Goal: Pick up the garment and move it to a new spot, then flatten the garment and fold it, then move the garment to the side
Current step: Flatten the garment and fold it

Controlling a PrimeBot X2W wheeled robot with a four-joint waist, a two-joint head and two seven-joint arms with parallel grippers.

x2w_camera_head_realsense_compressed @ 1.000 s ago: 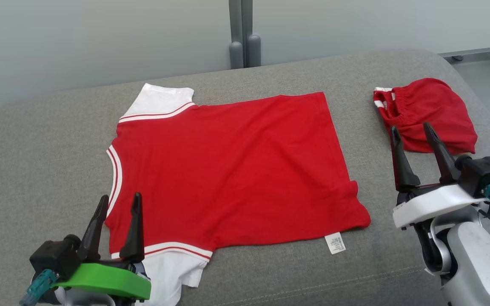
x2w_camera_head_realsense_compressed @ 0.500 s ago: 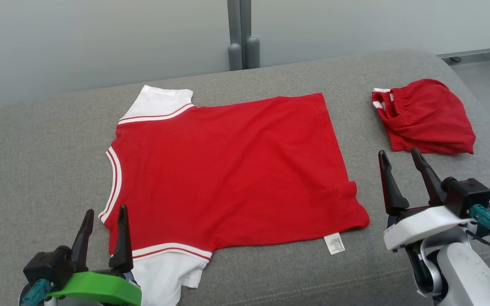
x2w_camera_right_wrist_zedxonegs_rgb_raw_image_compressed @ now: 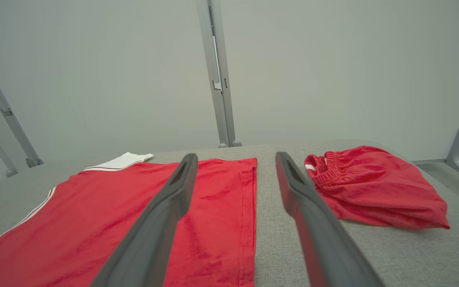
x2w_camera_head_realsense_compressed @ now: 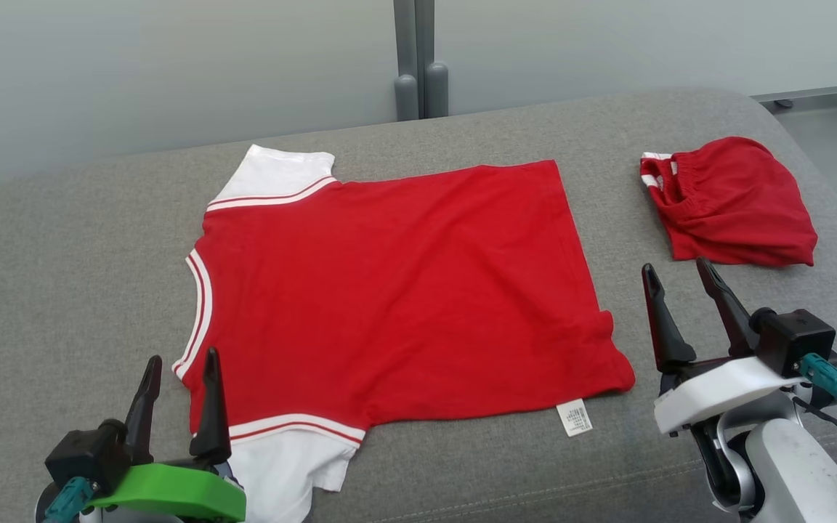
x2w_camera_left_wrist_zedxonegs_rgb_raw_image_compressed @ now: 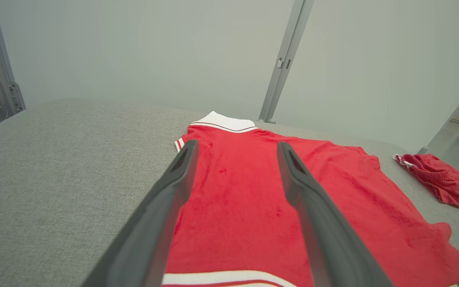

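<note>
The red shirt [x2w_camera_head_realsense_compressed: 397, 290] lies flat in the middle of the grey cushion [x2w_camera_head_realsense_compressed: 62, 254], with red shorts [x2w_camera_head_realsense_compressed: 734, 203] bunched at the far right. The left pincer [x2w_camera_head_realsense_compressed: 182, 356] and the right pincer [x2w_camera_head_realsense_compressed: 676, 265] are both spread and empty, at the near side.

Red shorts [x2w_camera_head_realsense_compressed: 738, 203] on grey cushion [x2w_camera_head_realsense_compressed: 62, 254]

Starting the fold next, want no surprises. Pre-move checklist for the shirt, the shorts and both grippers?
1. Left gripper, fingers apart, empty: ok.
2. Right gripper, fingers apart, empty: ok.
3. Red shirt flat on the grey cushion: ok, small rumple at the near hem corner.
4. Near sleeve fully spread: cannot tell, its end is hidden.
5. Red shorts apart from the shirt: ok.
</note>
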